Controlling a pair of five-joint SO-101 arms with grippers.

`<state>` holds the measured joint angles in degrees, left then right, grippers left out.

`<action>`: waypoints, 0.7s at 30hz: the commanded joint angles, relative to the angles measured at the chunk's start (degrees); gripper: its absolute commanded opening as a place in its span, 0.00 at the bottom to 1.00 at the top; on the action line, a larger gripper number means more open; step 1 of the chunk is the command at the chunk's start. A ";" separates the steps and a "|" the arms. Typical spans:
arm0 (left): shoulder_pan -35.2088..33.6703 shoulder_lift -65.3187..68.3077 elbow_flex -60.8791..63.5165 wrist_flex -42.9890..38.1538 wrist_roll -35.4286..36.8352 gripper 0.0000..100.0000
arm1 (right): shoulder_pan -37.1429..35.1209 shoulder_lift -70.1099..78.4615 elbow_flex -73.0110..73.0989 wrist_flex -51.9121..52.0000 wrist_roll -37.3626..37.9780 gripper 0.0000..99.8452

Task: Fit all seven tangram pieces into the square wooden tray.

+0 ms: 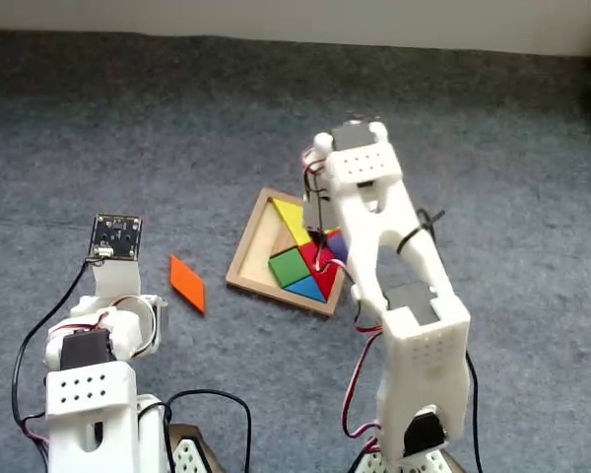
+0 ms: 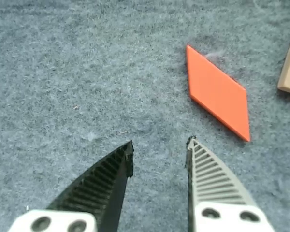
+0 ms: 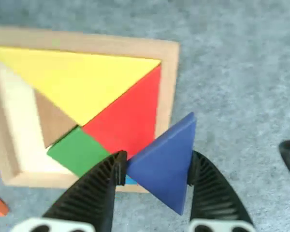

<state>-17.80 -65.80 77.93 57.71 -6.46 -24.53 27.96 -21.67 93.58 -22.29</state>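
Your right fingers (image 3: 156,163) are clamped on a dark blue wooden triangle (image 3: 166,174), one finger against each side. The piece is held over the rim of the square wooden tray (image 1: 276,297), on the side nearest that arm. The tray lies flat near the middle of the grey felt-covered counter (image 1: 98,128). Seated in it are a large yellow triangle (image 3: 87,82), a red triangle (image 3: 128,121), a green square (image 3: 77,150), a small brown triangle (image 3: 50,118) and a light blue triangle (image 1: 307,288). A strip of bare tray floor (image 3: 19,125) shows along one side, next to the brown and green pieces. The orange wooden parallelogram (image 2: 217,92) lies flat on the counter, outside the tray and just beside the tray's left side without touching it. Your left fingers (image 2: 159,144) are spread moderately wide and hold nothing. They hang over bare felt, near the orange piece but clear of it.
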 commanded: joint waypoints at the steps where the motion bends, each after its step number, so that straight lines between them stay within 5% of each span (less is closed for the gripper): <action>1: -0.57 -0.75 -0.13 -0.88 0.26 0.19 | -7.78 -1.45 -3.03 0.31 6.95 0.11; 7: -0.66 -0.75 -0.13 -0.88 0.26 0.19 | -14.55 -1.36 -2.77 -5.41 13.45 0.11; 21: -0.66 -0.75 -0.13 -0.79 0.09 0.19 | -17.36 9.54 -3.74 -10.68 13.98 0.12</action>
<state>-17.80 -65.80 77.93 57.71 -6.46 -40.09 36.66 -22.73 83.47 -9.01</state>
